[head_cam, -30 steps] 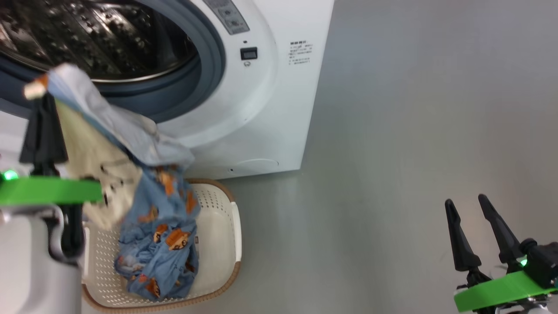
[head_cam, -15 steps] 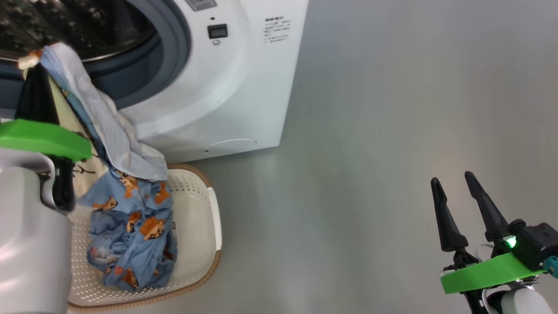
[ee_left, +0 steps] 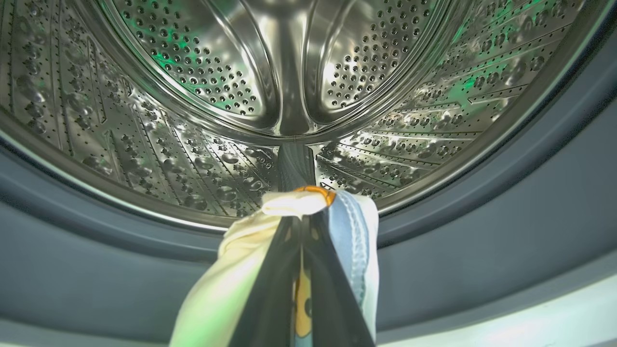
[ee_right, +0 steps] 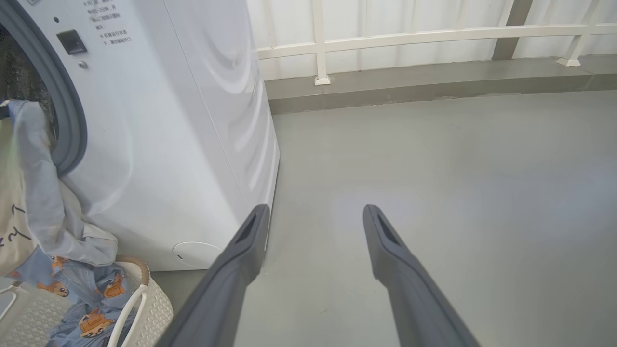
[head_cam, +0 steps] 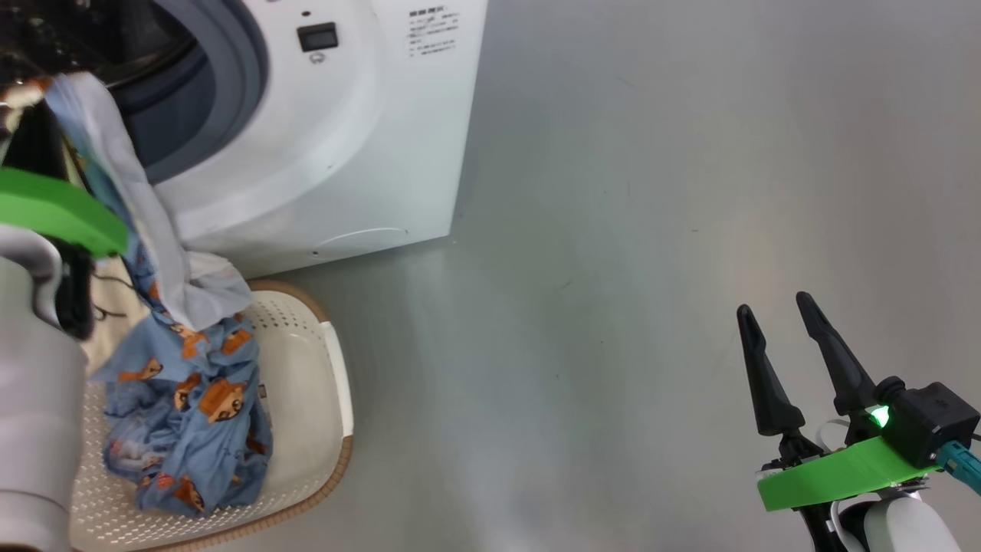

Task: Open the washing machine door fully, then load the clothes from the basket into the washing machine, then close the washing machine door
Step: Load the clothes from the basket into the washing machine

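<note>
White washing machine [head_cam: 345, 138] stands open, its steel drum [ee_left: 289, 72] bare; the basket [head_cam: 303, 360] below holds most of the clothes [head_cam: 191, 406], so loading has barely begun and closing waits. The left gripper [ee_left: 300, 224] pinches a blue-and-cream bunch at the drum's lip; the right gripper [head_cam: 773, 307] hangs spread, empty.

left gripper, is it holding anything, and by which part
The left gripper is shut on the clothes, pinching a bunched edge of the blue and cream fabric; the rest hangs down into the basket.
</note>
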Available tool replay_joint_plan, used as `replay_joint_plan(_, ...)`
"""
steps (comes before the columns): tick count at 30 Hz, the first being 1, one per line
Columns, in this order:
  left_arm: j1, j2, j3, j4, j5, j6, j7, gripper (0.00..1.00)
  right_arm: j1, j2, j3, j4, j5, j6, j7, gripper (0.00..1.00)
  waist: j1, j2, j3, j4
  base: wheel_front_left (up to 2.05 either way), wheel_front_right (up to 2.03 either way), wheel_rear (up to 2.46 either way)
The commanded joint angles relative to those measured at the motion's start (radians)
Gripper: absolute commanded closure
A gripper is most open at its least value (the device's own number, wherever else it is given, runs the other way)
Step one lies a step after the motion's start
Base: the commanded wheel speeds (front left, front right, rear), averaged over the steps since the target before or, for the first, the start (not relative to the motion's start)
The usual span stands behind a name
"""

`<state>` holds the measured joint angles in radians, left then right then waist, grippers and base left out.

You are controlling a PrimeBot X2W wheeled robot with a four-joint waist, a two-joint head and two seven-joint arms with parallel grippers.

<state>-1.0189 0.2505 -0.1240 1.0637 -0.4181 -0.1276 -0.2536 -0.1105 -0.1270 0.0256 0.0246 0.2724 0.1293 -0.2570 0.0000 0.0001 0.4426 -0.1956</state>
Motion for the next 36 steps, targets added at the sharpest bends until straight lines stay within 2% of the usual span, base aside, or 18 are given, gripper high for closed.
replay_joint_plan(1,-0.038,0.057,0.009,-0.014,-0.001,-0.003,-0.008,1.00,-0.016,-0.008,0.028,-0.022,-0.013,0.001,-0.005,0.00,0.0000,-0.0001,0.011,-0.012,0.00,0.00,0.00)
replay_joint_plan(6,-0.084,0.089,0.023,-0.079,-0.006,-0.003,-0.008,1.00,-0.023,-0.006,0.037,-0.024,-0.013,0.001,-0.005,0.00,0.0000,-0.0001,0.025,-0.026,0.00,0.00,0.00)
replay_joint_plan(11,-0.098,0.107,0.088,-0.209,0.035,-0.003,-0.008,1.00,-0.030,-0.006,0.041,-0.030,-0.012,0.001,-0.005,0.00,0.0000,-0.0001,0.040,-0.033,0.00,0.00,0.00)
replay_joint_plan(19,-0.056,0.069,0.216,-0.440,0.141,-0.003,-0.008,1.00,-0.042,0.000,0.047,-0.035,-0.015,0.001,-0.005,0.00,0.0000,-0.0001,0.060,-0.037,0.00,0.00,0.00)
replay_joint_plan(23,-0.031,0.051,0.207,-0.388,0.148,-0.003,-0.008,1.00,-0.047,0.002,0.055,-0.034,-0.015,0.001,-0.005,0.00,0.0000,-0.0001,0.062,-0.039,0.00,0.00,0.00)
replay_joint_plan(28,-0.058,0.067,0.176,-0.254,0.146,-0.003,-0.008,1.00,-0.048,0.003,0.061,-0.029,-0.013,0.001,-0.005,0.00,0.0000,-0.0001,0.059,-0.044,0.00,0.00,0.00)
replay_joint_plan(29,-0.067,0.069,0.173,-0.232,0.144,-0.003,-0.008,0.93,-0.048,0.003,0.061,-0.029,-0.013,0.001,-0.005,0.00,0.0000,-0.0001,0.059,-0.044,0.00,0.00,0.00)
replay_joint_plan(30,-0.075,0.071,0.168,-0.209,0.142,-0.003,-0.008,0.58,-0.048,0.003,0.061,-0.028,-0.013,0.001,-0.005,0.00,0.0000,-0.0001,0.058,-0.044,0.00,0.00,0.00)
replay_joint_plan(31,-0.084,0.075,0.160,-0.193,0.145,-0.003,-0.008,0.11,-0.048,0.004,0.060,-0.028,-0.013,0.001,-0.005,0.00,0.0000,-0.0001,0.058,-0.044,0.00,0.00,0.00)
replay_joint_plan(32,-0.092,0.078,0.160,-0.179,0.145,-0.003,-0.008,0.00,-0.048,0.004,0.060,-0.028,-0.012,0.001,-0.005,0.00,0.0000,-0.0001,0.058,-0.044,0.00,0.00,0.00)
replay_joint_plan(36,-0.108,0.080,0.157,-0.133,0.148,-0.003,-0.008,0.00,-0.046,0.005,0.059,-0.029,-0.012,0.001,-0.005,0.00,0.0000,-0.0001,0.057,-0.041,0.00,0.00,0.00)
